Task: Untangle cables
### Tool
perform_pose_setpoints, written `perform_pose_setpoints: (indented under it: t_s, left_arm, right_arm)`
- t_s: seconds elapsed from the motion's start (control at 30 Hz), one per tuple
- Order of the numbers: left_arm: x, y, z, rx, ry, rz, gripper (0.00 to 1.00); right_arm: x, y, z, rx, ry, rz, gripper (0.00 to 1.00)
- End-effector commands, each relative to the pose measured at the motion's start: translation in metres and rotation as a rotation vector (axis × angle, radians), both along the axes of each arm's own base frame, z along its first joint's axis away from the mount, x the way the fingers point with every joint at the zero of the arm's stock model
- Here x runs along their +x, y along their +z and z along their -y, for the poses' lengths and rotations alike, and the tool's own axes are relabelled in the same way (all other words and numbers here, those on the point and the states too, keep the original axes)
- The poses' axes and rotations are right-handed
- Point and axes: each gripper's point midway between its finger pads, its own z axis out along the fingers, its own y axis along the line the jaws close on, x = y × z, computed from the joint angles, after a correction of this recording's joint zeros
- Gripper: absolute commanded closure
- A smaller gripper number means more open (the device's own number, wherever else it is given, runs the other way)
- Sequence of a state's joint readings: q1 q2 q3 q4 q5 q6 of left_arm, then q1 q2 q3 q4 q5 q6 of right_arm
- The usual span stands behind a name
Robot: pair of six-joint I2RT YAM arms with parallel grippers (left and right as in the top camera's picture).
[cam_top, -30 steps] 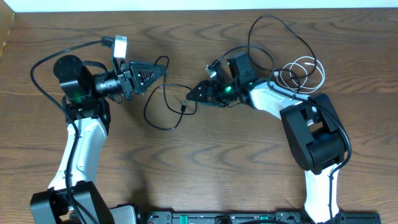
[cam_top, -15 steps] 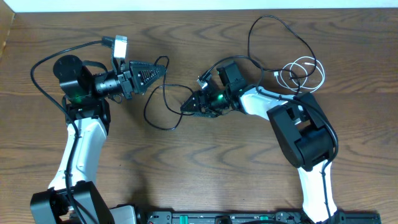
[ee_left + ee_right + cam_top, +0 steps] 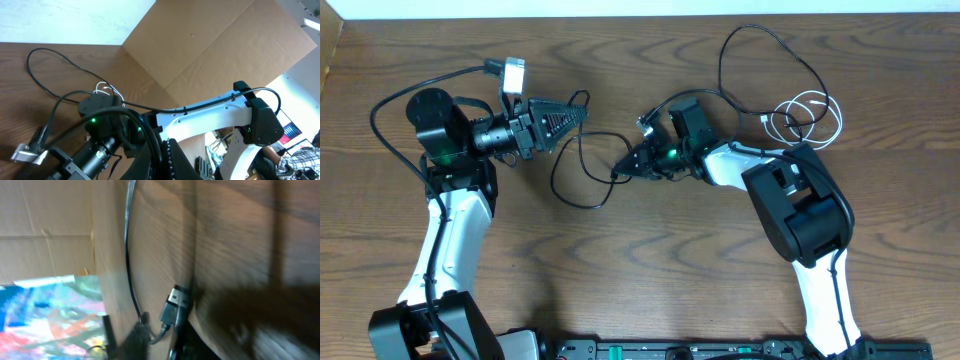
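The black cable (image 3: 557,183) loops across the table's middle, and another long loop of it lies at the far right. My left gripper (image 3: 578,112) is held above the table, shut on a strand of this cable. That strand runs between its fingers (image 3: 172,155) in the left wrist view. My right gripper (image 3: 621,170) reaches left and is closed at the cable's plug end (image 3: 617,173). In the right wrist view the plug (image 3: 175,304) sits against the dark finger (image 3: 186,330), with its cord (image 3: 127,255) trailing away. The white cable (image 3: 812,116) lies coiled behind the right arm.
The right arm's white body (image 3: 805,205) stretches across the table's right half. A white sheet (image 3: 225,45) stands behind the table, and a sliver of cardboard (image 3: 328,50) shows at the far left. A thick black robot wire (image 3: 395,95) arcs over the left arm.
My right gripper has slid left to the black cable's plug and closed there. The left gripper has stayed still, holding its strand.
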State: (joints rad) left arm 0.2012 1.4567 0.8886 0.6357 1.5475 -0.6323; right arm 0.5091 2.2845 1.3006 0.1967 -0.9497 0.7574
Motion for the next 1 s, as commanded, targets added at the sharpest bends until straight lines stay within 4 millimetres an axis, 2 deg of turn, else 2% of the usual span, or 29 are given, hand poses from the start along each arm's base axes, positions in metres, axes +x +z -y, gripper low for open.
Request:
perform_pose_setpoints:
  t_s: [0.0, 0.2, 0.37, 0.5, 0.67, 0.7, 0.8, 0.87, 0.9, 0.93, 0.97]
  left_arm:
    - [-0.006, 0.005, 0.001, 0.005, -0.023, 0.023, 0.92]
    - [-0.002, -0.003, 0.0, 0.0, -0.022, -0.002, 0.92]
    - [0.01, -0.026, -0.002, -0.017, -0.022, -0.078, 0.92]
    - [0.026, -0.065, -0.006, -0.043, -0.022, -0.198, 0.92]
    - [0.038, -0.111, -0.008, -0.077, -0.021, -0.351, 0.83]
    - [0.039, -0.118, -0.008, -0.083, -0.021, -0.38, 0.75]
    - [0.043, -0.138, -0.009, -0.096, -0.017, -0.443, 0.61]
    - [0.045, -0.145, -0.01, -0.095, -0.003, -0.46, 0.5]
    - [0.048, -0.148, -0.011, -0.091, 0.017, -0.466, 0.41]
    - [0.05, -0.149, -0.011, -0.089, 0.025, -0.466, 0.37]
    - [0.051, -0.15, -0.011, -0.087, 0.033, -0.465, 0.28]
  right_arm:
    - [0.009, -0.01, 0.01, -0.022, -0.036, -0.003, 0.99]
    - [0.02, -0.006, 0.023, 0.004, -0.022, 0.068, 0.99]
    - [0.03, -0.006, 0.034, 0.001, -0.031, 0.109, 0.99]
    - [0.028, -0.009, 0.036, -0.01, -0.018, 0.121, 0.99]
    - [0.026, -0.012, 0.034, -0.022, -0.017, 0.126, 0.99]
    - [0.026, -0.012, 0.034, -0.023, -0.018, 0.127, 0.99]
    - [0.029, -0.014, 0.036, -0.04, -0.031, 0.131, 0.99]
    - [0.03, -0.017, 0.037, -0.056, -0.042, 0.129, 0.99]
    - [0.031, -0.02, 0.038, -0.074, -0.051, 0.129, 0.99]
    - [0.031, -0.021, 0.039, -0.076, -0.047, 0.134, 0.99]
    - [0.03, -0.021, 0.039, -0.077, -0.043, 0.138, 0.99]
